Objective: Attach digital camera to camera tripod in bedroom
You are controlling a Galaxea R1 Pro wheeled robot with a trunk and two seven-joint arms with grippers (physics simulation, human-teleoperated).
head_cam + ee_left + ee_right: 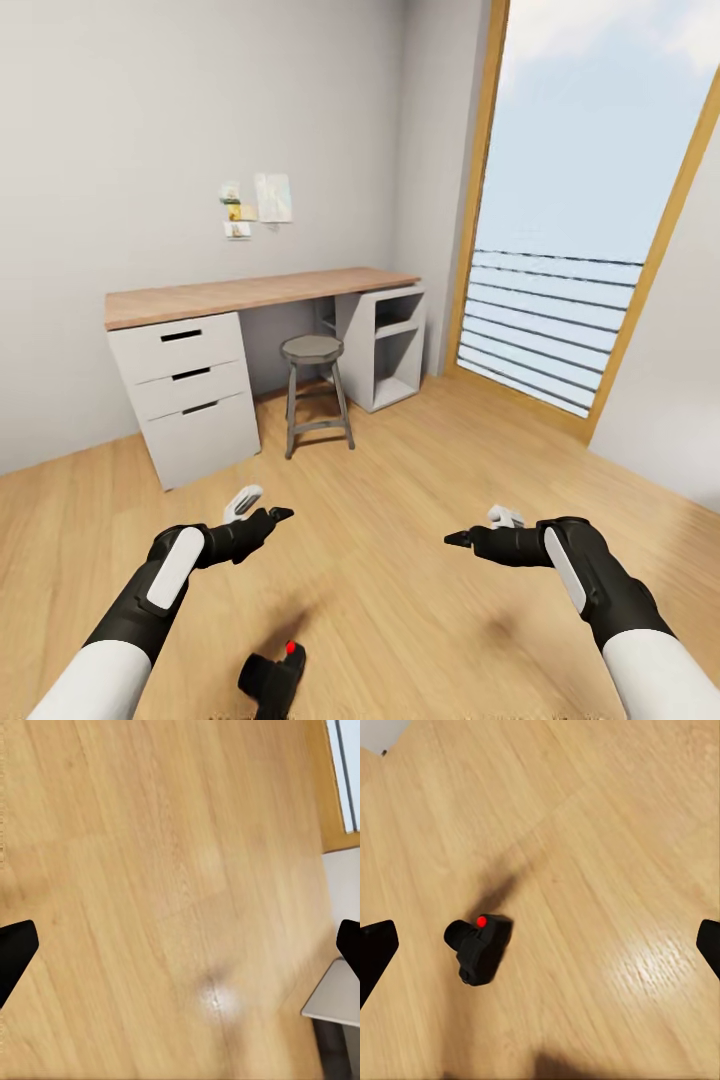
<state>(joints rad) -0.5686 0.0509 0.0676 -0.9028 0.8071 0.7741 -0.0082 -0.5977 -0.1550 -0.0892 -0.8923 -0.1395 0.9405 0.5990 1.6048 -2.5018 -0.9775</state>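
Observation:
The digital camera (272,682), small and black with a red round button, lies on the light wood floor close in front of me, between my two arms. The right wrist view looks down on the digital camera (480,949) from above. My left gripper (265,508) hovers open over bare floor, its fingers (15,952) spread wide. My right gripper (478,530) is open too, with fingers (375,952) wide apart and well above the camera. The camera tripod is out of view. This room has a wooden-topped desk; the bedroom is out of view.
A desk (260,292) with a wooden top stands against the far wall, with white drawers (190,395) at its left and an open shelf unit (390,350) at its right. A round stool (315,390) sits under it. A tall wood-framed window (590,200) fills the right side.

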